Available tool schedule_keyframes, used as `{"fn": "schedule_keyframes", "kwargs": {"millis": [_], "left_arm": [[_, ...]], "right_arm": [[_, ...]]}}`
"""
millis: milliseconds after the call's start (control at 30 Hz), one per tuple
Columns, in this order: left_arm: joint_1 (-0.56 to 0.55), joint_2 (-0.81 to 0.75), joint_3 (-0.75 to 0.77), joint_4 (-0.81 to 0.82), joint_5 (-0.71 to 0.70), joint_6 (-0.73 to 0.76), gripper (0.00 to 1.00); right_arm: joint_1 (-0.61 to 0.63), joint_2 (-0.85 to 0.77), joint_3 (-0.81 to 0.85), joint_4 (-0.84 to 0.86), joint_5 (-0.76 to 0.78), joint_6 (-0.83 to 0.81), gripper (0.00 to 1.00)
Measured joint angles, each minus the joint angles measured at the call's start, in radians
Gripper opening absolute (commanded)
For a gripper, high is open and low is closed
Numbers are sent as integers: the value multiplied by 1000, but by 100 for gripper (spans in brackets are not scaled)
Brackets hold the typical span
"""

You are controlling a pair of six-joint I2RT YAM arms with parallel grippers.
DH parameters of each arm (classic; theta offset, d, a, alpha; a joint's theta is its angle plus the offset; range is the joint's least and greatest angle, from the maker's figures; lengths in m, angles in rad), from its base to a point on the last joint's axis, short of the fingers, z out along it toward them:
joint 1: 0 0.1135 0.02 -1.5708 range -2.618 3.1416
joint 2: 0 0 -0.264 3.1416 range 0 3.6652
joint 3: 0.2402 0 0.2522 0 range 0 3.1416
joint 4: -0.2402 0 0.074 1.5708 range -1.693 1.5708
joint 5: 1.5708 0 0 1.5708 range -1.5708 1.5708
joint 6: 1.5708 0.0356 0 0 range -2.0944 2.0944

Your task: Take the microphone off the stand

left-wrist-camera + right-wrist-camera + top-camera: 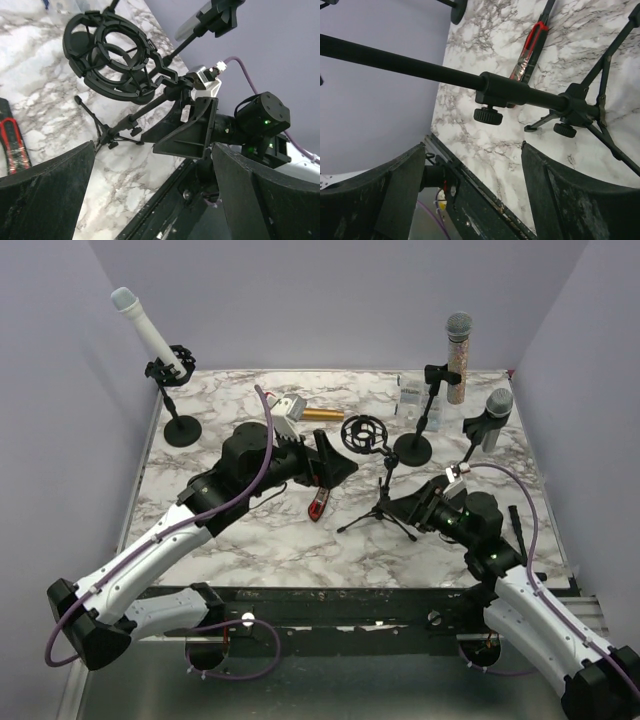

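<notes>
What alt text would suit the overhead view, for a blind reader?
Two robot arms reach across a marble table toward a small tripod stand whose round holder is empty. Three microphones sit on stands behind; a gold one lies flat.

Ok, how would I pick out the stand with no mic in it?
Look at the middle of the marble table. There stands a low black tripod stand, its three thin legs spread on the marble, topped by a round cage. The other stands each hold a mic; this cage alone is empty.
</notes>
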Motion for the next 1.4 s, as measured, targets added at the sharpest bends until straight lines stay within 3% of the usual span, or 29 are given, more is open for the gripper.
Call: {"fn": "schedule_keyframes", "kwargs": {"millis": [100,133,300,567,1033,1167,1267,1400], "left_arm": [[31,29,-21,38,57,-56,94],[31,32,-31,54,74,-71,92],[31,36,-101,169,150,-156,83],[16,68,-124,231,182,-198,82],[-61,42,-124,200,105,-128,89],[-77,21,-124,177,74,-99,90],[-81,8,-124,162,56,-86,90],[-81,-12,-126,148,33,-73,90]], "right_arm": [[0,8,-13,45,-20,40,55],[0,19,-21,72,-30,58,53],[0,119,-70,241,-81,153,50],[0,222,-76,370,-95,198,47],[0,235,-70,364,-5,164,41],[0,257,-63,364,4,150,30],[0,267,-52,368,5,133,14],[0,265,-43,347,11,100,2]]}}
